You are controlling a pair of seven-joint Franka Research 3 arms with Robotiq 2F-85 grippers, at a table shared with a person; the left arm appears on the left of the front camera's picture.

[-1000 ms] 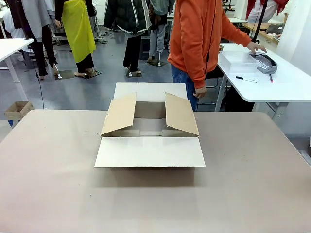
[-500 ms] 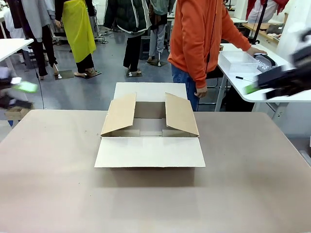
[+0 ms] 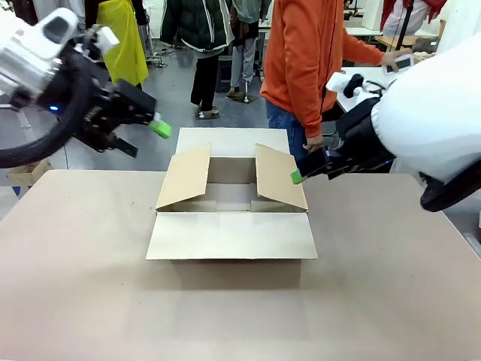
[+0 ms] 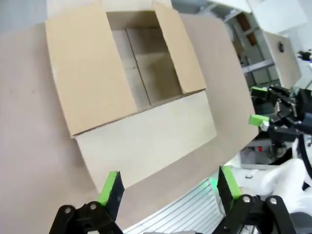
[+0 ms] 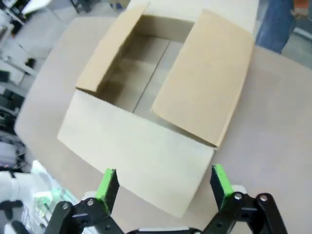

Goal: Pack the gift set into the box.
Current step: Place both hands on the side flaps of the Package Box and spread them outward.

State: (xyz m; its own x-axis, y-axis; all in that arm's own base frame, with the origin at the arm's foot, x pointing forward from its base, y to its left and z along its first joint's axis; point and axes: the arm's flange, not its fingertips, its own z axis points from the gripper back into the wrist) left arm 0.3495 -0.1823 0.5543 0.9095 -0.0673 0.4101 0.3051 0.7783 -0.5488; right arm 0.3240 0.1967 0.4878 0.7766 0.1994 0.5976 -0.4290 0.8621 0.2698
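1. The left gripper (image 4: 168, 187) has its fingers spread wide and holds nothing, hanging in the air off the box's left side.
2. The right gripper (image 5: 163, 184) is likewise splayed and empty, near the box's right flap.
3. The box (image 3: 233, 235) sits mid-table (image 3: 90, 286) with its front and back flaps folded out and its cardboard floor showing.
4. A person in orange (image 3: 308, 60) stands beyond its far right corner.

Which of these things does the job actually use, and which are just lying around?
Job:
- large open brown cardboard box
- left end effector, open
- right end effector, open

Lying about:
- small brown carton, far left in the front view
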